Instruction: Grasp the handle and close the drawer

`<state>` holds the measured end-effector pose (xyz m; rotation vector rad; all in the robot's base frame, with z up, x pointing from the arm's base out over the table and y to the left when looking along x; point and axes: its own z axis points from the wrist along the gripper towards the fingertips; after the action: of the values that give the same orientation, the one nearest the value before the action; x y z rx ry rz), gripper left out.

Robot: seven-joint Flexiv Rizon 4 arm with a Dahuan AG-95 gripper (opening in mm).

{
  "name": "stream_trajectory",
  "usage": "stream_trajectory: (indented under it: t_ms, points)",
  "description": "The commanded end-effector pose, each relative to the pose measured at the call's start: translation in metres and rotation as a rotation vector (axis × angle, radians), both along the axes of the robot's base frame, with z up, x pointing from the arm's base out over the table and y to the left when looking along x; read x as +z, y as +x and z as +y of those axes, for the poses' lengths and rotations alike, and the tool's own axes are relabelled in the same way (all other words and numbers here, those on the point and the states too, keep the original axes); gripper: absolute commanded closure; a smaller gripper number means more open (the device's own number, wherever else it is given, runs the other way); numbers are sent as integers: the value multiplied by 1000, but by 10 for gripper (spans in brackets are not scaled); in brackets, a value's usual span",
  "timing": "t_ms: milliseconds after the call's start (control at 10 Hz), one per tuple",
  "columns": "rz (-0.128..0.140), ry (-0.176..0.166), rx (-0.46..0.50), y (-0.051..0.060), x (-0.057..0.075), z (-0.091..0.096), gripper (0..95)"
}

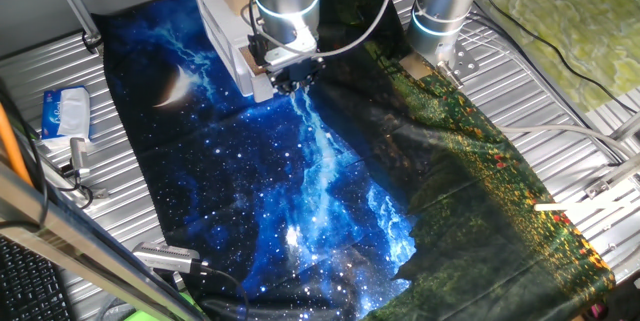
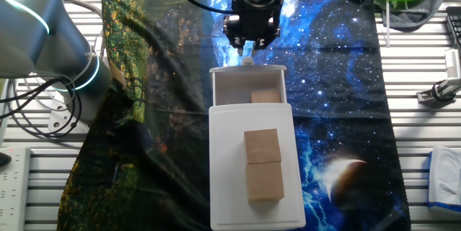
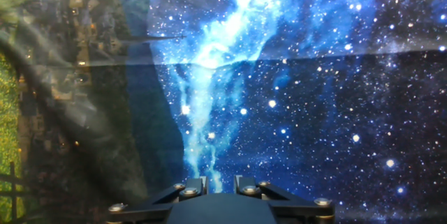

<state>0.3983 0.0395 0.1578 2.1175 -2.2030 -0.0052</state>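
Observation:
The drawer [image 2: 247, 87] stands pulled out of the white mini cabinet [image 2: 230, 180], with a tan block inside it. Its flat white front [image 2: 247, 70] faces away, and the tiny white handle [image 2: 247, 61] sticks out at its centre. My gripper [image 2: 248, 47] points down at the cloth right at the handle, its dark fingers close together. They do not pinch the knob. In one fixed view the gripper [image 1: 289, 83] sits against the drawer front [image 1: 256, 69]. The hand view shows only the finger links [image 3: 190, 190] and cloth; the handle is out of view there.
A tan block [image 2: 263, 165] lies on the cabinet top. A starry blue cloth [image 1: 290, 191] covers the metal table. A tissue pack [image 1: 66, 113] and cables lie at the left edge, and the arm's base [image 1: 440, 21] stands behind the cloth.

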Motion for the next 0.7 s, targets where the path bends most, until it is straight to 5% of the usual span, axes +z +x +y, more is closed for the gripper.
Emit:
stream_trajectory:
  t_ms: [100,700]
  points:
    - [2,3,-2,2,-1,0,570]
    - [2,0,5,3,-3,-4,570]
